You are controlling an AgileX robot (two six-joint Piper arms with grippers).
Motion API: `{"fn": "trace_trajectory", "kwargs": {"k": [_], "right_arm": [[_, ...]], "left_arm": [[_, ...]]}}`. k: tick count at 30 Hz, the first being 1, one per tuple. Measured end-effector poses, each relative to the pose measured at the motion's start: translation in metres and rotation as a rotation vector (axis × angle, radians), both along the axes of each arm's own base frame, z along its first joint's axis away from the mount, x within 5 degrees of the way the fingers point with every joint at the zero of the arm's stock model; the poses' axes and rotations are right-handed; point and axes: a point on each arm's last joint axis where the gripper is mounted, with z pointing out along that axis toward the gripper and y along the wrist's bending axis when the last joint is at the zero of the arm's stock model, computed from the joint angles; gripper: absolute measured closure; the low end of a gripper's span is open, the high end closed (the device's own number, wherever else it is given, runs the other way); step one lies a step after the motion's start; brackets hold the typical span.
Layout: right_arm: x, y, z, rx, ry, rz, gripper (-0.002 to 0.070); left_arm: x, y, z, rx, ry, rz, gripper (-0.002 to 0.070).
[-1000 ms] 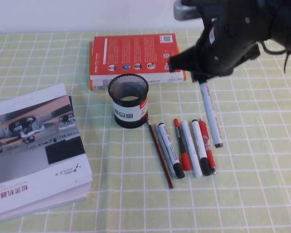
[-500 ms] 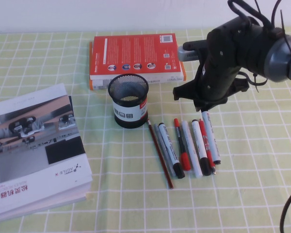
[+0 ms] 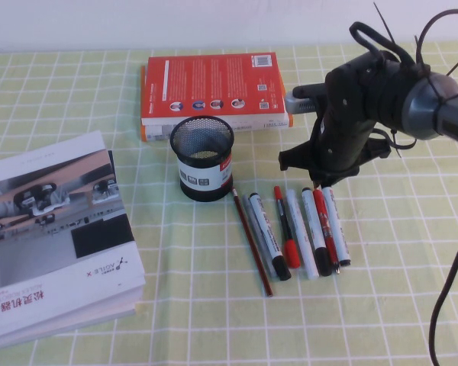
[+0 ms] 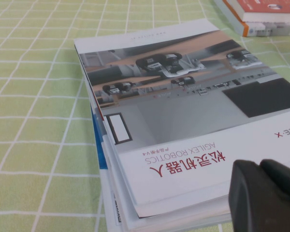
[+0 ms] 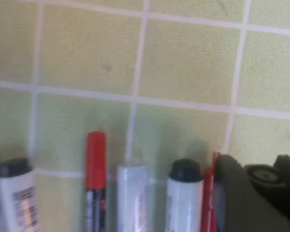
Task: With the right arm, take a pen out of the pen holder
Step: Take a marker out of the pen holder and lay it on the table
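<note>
A green checked cloth covers the tabletop. A thick stack of booklets lies at the near left, and a red book lies flat at the far middle. The right hand is low over the far end of a row of pens; whether it grips anything cannot be told. The black mesh pen holder stands upright just near the book. The white pen lies rightmost in the row, its far end under the right hand. The left hand hovers closed just short of the stack.
</note>
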Motion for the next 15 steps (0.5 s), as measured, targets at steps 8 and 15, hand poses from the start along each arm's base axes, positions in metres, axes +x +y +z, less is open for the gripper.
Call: {"fn": "trace_trajectory", "kwargs": {"k": [8, 15], "right_arm": [[0.004, 0.0, -0.013, -0.008, 0.011, -0.001, 0.0563], [0.005, 0.001, -0.014, -0.001, 0.009, -0.002, 0.0561]], "left_arm": [[0.0, 0.0, 0.0, 0.0, 0.0, 0.0, 0.068], [0.0, 0.0, 0.0, 0.0, 0.0, 0.0, 0.068]]}}
